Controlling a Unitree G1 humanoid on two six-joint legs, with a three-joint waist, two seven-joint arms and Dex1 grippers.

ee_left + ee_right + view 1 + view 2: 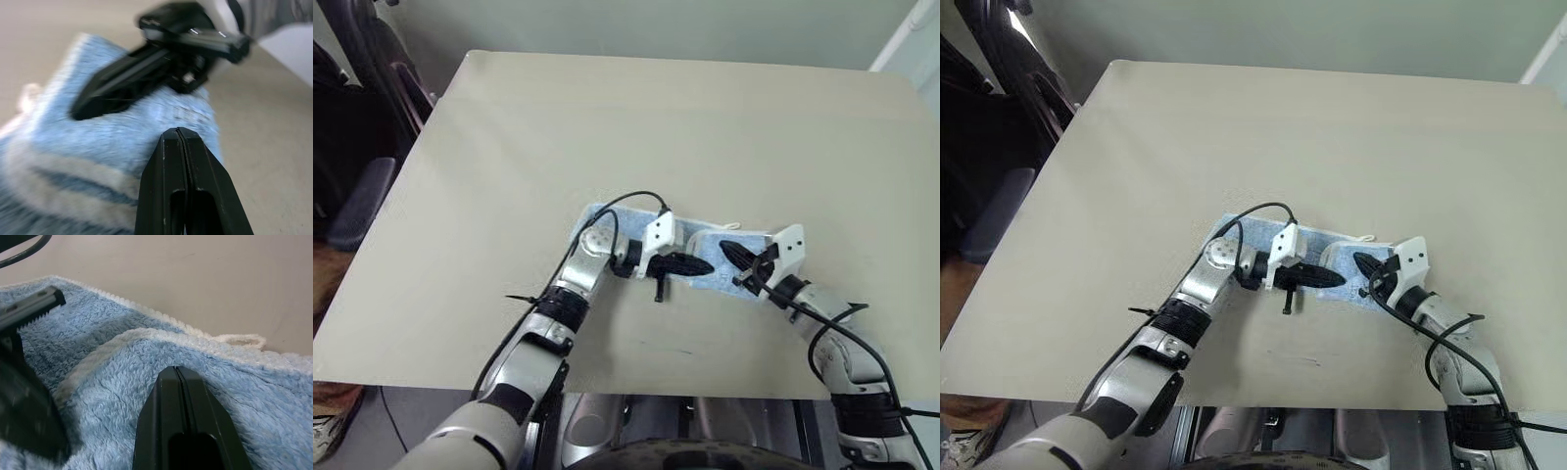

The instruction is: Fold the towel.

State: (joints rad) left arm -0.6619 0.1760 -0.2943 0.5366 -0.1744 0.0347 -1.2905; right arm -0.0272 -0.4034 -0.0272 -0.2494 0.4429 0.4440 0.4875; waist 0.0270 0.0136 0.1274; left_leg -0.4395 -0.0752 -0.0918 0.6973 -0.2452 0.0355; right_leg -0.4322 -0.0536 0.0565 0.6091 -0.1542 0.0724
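Note:
The light blue towel (625, 217) lies flat on the tan table (607, 117), near the front edge. Its right end is turned over into a doubled flap (161, 352) with a white corded border. A small white loop (239, 339) sticks out at the far edge. My left gripper (703, 265) is shut, pointing right and low over the middle of the towel, with nothing seen between its fingers (178, 161). My right gripper (725, 247) is also shut. It points left over the flap, tip close to the left gripper's tip.
A dark chair (362, 196) stands off the table's left side. The table's front edge (636, 392) runs just below both forearms. Bare tabletop stretches behind and to both sides of the towel.

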